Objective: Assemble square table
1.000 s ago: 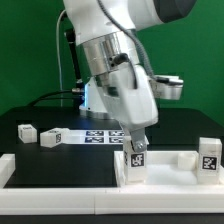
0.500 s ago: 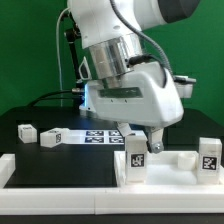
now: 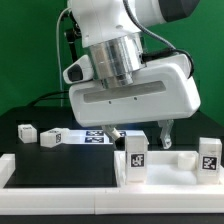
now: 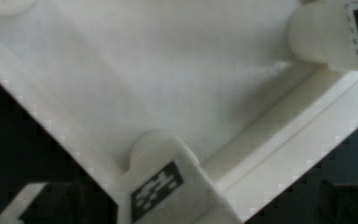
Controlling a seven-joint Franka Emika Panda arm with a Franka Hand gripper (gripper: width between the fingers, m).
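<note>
Two-finger gripper point(image 3: 139, 134) spread wide, empty. Short white tagged block leg point(image 3: 135, 158) upright at 6 o'clock, just beneath, on white plastic square tabletop point(image 3: 60, 172); long axis vertical.

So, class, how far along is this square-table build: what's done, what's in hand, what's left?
Looks done: one short white tagged block leg and a second leg stand upright on the white tray-like plastic tabletop; I can't tell whether they're fastened. In hand: nothing, as the fingers hang open above the first leg. Left: two loose legs lie on the black table, at the exterior view's left.
</note>
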